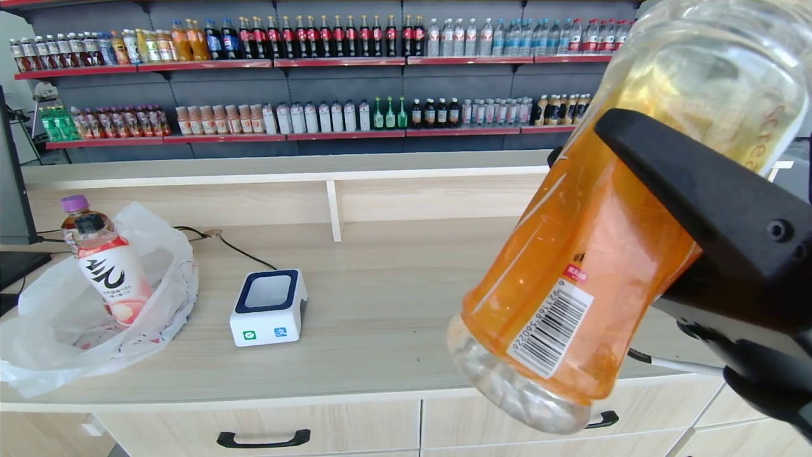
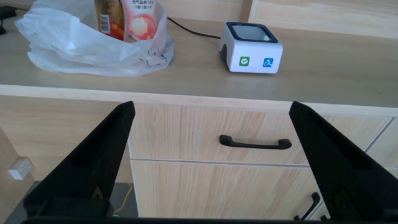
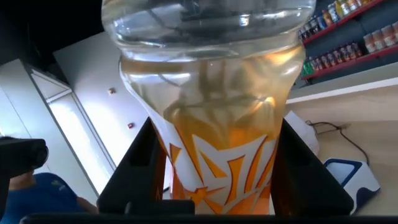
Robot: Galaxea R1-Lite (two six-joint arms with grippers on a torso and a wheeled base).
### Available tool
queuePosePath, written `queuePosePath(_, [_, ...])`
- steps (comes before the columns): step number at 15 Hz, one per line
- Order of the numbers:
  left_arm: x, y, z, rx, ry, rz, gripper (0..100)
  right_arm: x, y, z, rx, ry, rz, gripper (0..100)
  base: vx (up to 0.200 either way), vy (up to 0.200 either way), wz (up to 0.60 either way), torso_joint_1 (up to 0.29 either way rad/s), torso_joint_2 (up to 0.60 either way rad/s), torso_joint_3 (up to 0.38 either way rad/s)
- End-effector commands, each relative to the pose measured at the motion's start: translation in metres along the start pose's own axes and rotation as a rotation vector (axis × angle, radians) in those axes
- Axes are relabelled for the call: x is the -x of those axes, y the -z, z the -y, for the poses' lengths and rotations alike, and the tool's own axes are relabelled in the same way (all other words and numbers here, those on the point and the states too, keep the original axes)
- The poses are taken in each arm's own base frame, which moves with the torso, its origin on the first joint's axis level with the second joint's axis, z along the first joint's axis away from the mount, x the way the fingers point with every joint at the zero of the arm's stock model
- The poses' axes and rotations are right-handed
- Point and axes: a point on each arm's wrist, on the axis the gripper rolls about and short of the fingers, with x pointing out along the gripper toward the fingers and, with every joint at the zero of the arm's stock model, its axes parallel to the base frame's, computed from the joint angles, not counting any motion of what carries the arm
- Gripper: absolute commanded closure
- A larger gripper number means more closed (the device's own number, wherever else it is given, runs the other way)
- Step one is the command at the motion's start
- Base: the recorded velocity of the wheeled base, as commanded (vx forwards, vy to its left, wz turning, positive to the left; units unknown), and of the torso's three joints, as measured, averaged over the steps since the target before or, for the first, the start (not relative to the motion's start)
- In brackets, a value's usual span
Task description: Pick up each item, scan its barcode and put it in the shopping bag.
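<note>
The right gripper (image 3: 219,158) is closed on a clear plastic bottle with an orange wrap label (image 1: 590,266). Its two flat black fingers (image 3: 140,171) press on opposite sides of the narrow waist, holding the bottle tilted above the pale wood-grain counter (image 1: 393,298). The label carries a white patch of black barcode bars (image 1: 550,330) just below the gripper, with a small red tag above it, and white zigzag lettering on another side. The bottle's ribbed clear base points down and to the left. Below and well to the left of this gripper sits a white box-shaped scanner with a dark-blue-framed glass window (image 1: 269,308) and two small square icons, green and blue, on its front. Farther left lies a crinkled translucent white plastic shopping bag (image 1: 57,336), with a black-capped bottle with a white and pink label (image 1: 104,263) leaning inside. The left gripper (image 2: 211,158) is spread wide and empty, level with the drawer fronts and a black drawer handle (image 2: 255,144). The scanner and bag are above it and farther ahead.
</note>
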Motion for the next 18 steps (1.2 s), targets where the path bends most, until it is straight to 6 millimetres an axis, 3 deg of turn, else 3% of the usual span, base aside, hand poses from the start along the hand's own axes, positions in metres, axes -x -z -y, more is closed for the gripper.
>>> queuePosePath(1, [0.0000,0.0000,0.0000,0.000,0.001,0.001,0,-0.0010,-0.0001,-0.0024,-0.016,-0.026,-0.011,100,0.000,0.000,0.00,0.000,0.00,0.000])
queuePosePath(13, [0.0000,0.0000,0.0000,0.000,-0.001,0.001,0,0.0044,0.0007,-0.0026,-0.106,-0.027,-0.030,100,0.000,0.000,0.00,0.000,0.00,0.000])
queuePosePath(18, [0.0000,0.0000,0.0000,0.000,0.001,0.001,0,0.0009,0.0034,-0.0021,-0.113,-0.106,-0.104,100,0.000,0.000,0.00,0.000,0.00,0.000])
